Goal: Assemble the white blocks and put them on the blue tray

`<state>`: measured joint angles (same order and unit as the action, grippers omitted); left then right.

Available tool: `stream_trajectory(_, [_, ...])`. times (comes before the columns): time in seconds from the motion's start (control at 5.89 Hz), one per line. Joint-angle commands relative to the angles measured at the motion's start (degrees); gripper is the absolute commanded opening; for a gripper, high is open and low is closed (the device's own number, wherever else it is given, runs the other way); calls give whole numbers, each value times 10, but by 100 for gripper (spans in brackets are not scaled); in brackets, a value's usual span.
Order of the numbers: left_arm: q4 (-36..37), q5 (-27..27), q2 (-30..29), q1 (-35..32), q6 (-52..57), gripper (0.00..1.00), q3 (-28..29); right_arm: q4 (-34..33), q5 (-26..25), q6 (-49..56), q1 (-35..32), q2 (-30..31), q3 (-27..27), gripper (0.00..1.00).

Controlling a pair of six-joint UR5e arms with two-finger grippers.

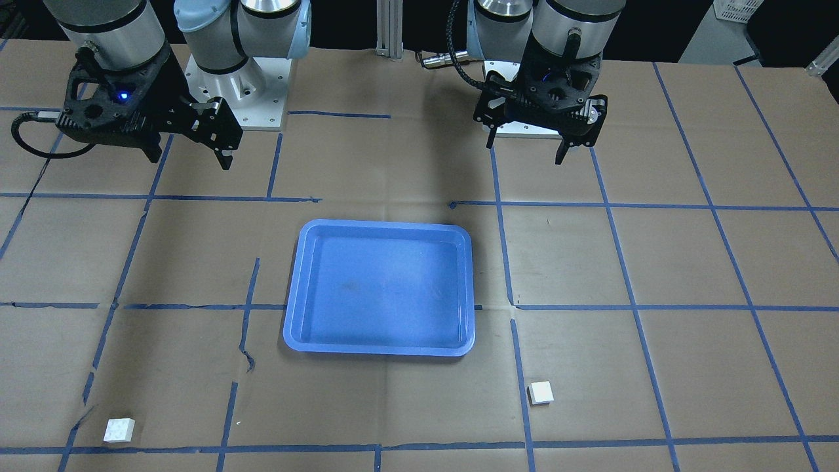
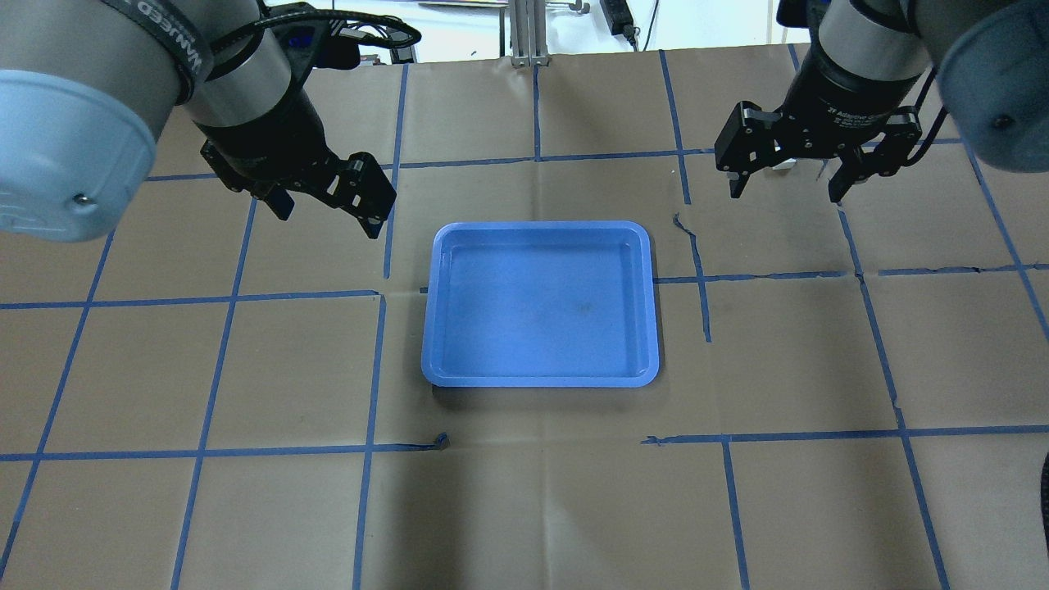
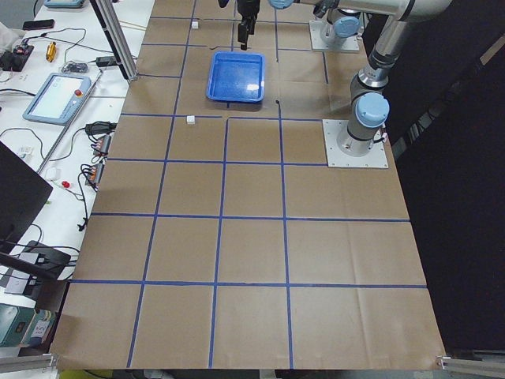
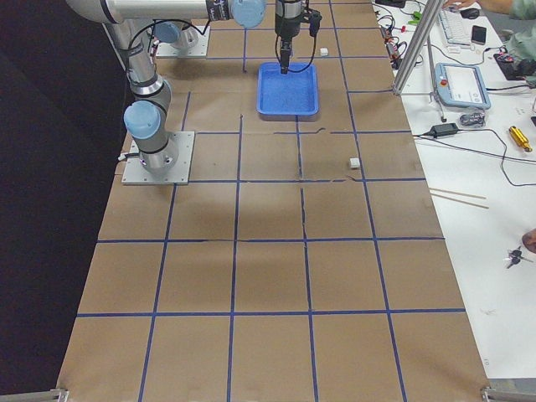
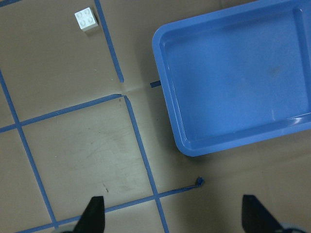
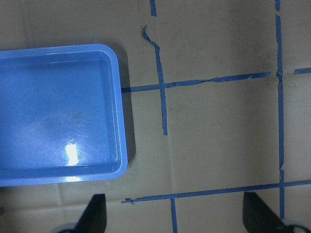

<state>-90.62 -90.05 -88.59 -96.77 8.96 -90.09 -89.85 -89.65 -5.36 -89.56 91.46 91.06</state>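
The blue tray (image 1: 380,288) lies empty in the middle of the table. One white block (image 1: 541,393) sits beyond the tray's far corner on my left side and shows studs up in the left wrist view (image 5: 86,20). The other white block (image 1: 119,430) sits far out on my right side. In the overhead view it peeks out between the right fingers (image 2: 784,164). My left gripper (image 1: 526,152) and my right gripper (image 1: 190,160) hang open and empty above the table, on my side of the tray. The right wrist view shows the tray (image 6: 58,114) but no block.
Brown paper with a blue tape grid (image 1: 629,307) covers the table. The two arm bases (image 1: 242,98) stand at the robot's edge. Teach pendants and cables (image 3: 59,91) lie on the side benches beyond the far edge.
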Motion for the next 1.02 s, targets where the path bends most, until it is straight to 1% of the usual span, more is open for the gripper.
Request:
stream_trajectory(0.0, [0, 0, 0, 0, 0, 99, 0, -1, 0, 0, 0, -1, 0, 100])
stream_trajectory(0.34, [2, 0, 1, 1, 2, 99, 0, 0, 0, 1, 0, 0, 0, 100])
stream_trajectory(0.51, [2, 1, 1, 12, 1, 99, 7, 0, 0, 1, 0, 0, 0, 100])
stream_trajectory(0.68, [2, 2, 1, 40, 3, 99, 8, 0, 0, 1, 0, 0, 1, 100])
stream_trajectory(0.85, [2, 1, -4, 51, 12, 99, 1, 0, 0, 1, 0, 0, 0, 100])
